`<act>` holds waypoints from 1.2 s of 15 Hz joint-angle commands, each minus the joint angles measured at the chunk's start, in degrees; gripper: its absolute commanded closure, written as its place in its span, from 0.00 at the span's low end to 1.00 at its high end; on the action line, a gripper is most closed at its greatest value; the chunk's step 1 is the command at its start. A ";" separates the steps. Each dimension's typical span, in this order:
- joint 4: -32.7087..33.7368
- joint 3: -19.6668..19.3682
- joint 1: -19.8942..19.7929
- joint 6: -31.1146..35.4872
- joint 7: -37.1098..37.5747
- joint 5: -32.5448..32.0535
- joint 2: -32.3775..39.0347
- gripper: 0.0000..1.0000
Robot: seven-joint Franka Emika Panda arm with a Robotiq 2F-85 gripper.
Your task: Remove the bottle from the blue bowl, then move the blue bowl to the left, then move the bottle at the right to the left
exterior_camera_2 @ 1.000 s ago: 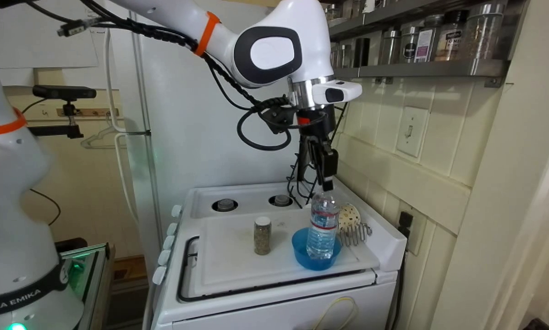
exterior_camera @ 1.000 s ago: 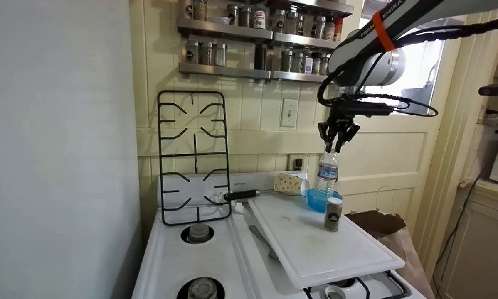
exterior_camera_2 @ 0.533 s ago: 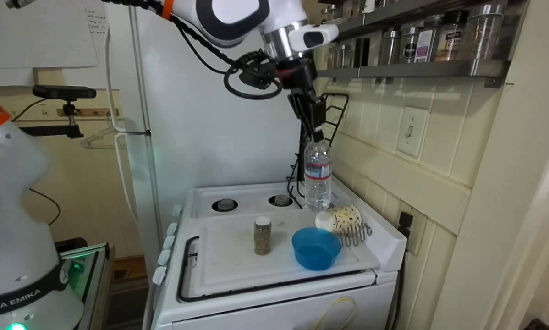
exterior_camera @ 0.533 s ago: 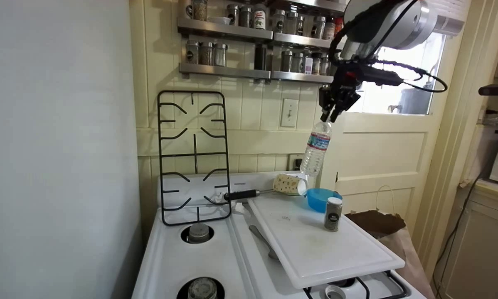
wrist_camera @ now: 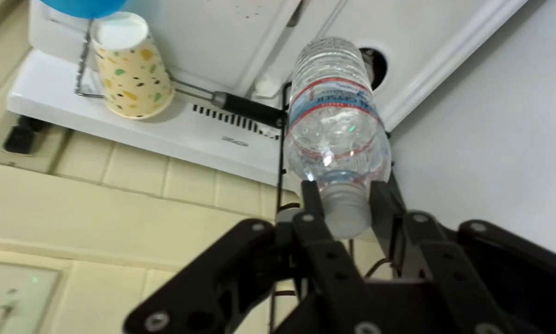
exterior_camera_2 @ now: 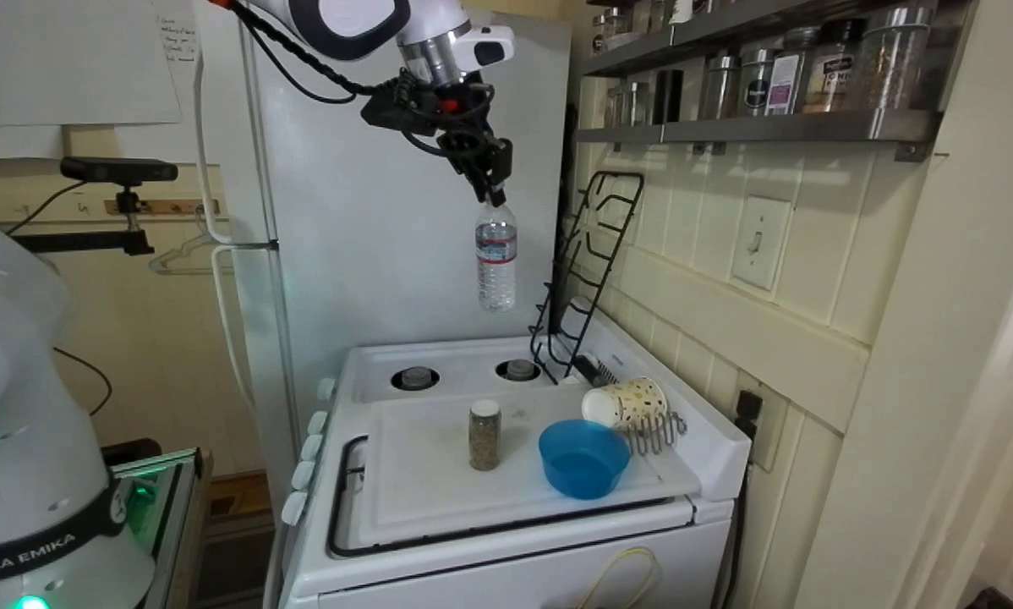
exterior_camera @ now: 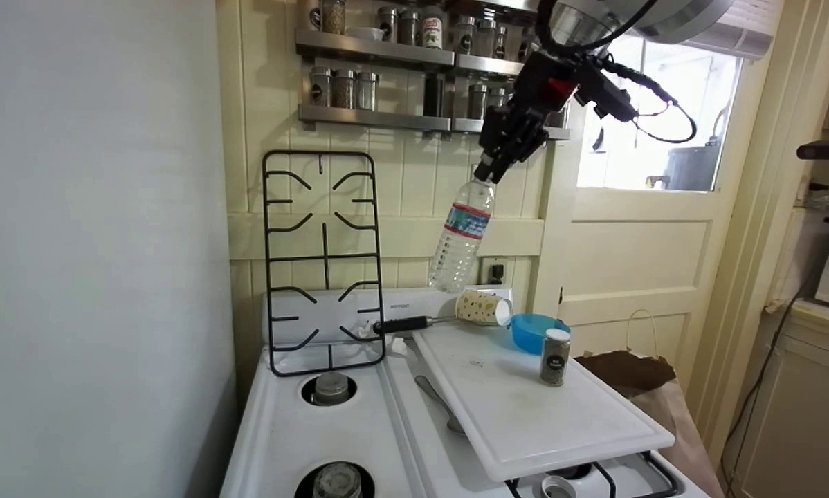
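Observation:
A clear plastic water bottle (exterior_camera: pixel 461 235) with a blue and red label hangs in the air above the back of the stove. It also shows in an exterior view (exterior_camera_2: pixel 496 258) and in the wrist view (wrist_camera: pixel 333 106). My gripper (exterior_camera: pixel 486 171) is shut on its capped neck, one finger on each side in the wrist view (wrist_camera: pixel 345 204). The bottle leans, base to the lower left, in an exterior view. The blue bowl (exterior_camera_2: pixel 584 461) stands on the white cutting board (exterior_camera: pixel 511 408), with no bottle in it. A small jar with a white lid (exterior_camera_2: pixel 484 436) stands upright beside the bowl.
A speckled paper cup (exterior_camera_2: pixel 629 403) lies on its side behind the bowl, by a utensil with a black handle (exterior_camera: pixel 404 324). A black burner grate (exterior_camera: pixel 323 258) leans against the wall. Spice shelves (exterior_camera: pixel 373 117) hang above. A spoon (exterior_camera: pixel 441 404) lies beside the board.
The gripper has lifted the bottle up out of the blue bowl and carried it away from it, leftward in both exterior views. The bottle has tilted. Bowl, jar and cup stay in place.

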 commanded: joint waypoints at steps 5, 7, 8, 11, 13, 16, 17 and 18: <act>-0.88 2.10 6.29 -0.17 -5.80 1.02 0.78 0.69; -1.01 1.88 6.41 -0.17 -6.74 1.05 0.89 0.69; -1.01 1.70 6.40 -0.17 -7.05 1.05 0.89 0.69; 0.67 3.69 6.02 2.39 -5.79 -1.31 4.38 0.92; 3.37 6.83 5.84 5.48 -4.88 -5.46 9.66 0.92; 8.23 11.07 6.20 10.01 -2.59 -11.01 17.75 0.92; 10.17 12.20 6.90 10.95 -2.20 -11.34 20.81 0.92; 11.89 13.18 7.35 11.57 -2.19 -11.22 23.36 0.92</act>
